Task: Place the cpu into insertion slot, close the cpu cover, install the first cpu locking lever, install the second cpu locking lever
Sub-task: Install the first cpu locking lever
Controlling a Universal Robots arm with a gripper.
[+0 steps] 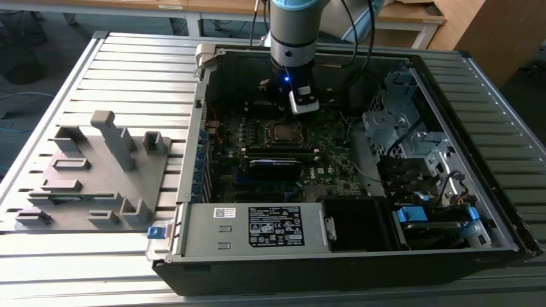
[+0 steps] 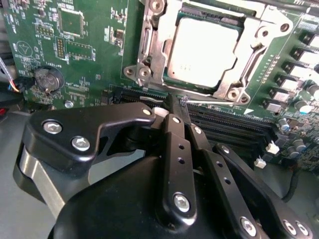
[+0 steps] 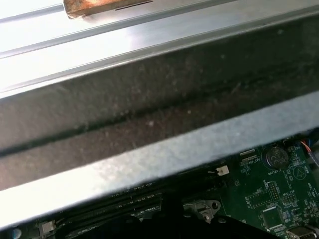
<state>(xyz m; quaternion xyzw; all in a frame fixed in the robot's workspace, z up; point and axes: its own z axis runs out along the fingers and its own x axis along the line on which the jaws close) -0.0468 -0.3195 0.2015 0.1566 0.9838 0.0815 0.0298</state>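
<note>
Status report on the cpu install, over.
Gripper shut, tips at the cpu cover edge. Cpu seated, cover down over it. Memory slots right beside the gripper.

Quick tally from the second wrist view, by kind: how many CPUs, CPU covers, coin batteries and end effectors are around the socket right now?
cpu: 1, sitting in the socket
cpu cover: 1, lying down around the cpu
coin battery: 1, on the green board
end effector: 1, tip just beside the socket
Total: 4
</note>
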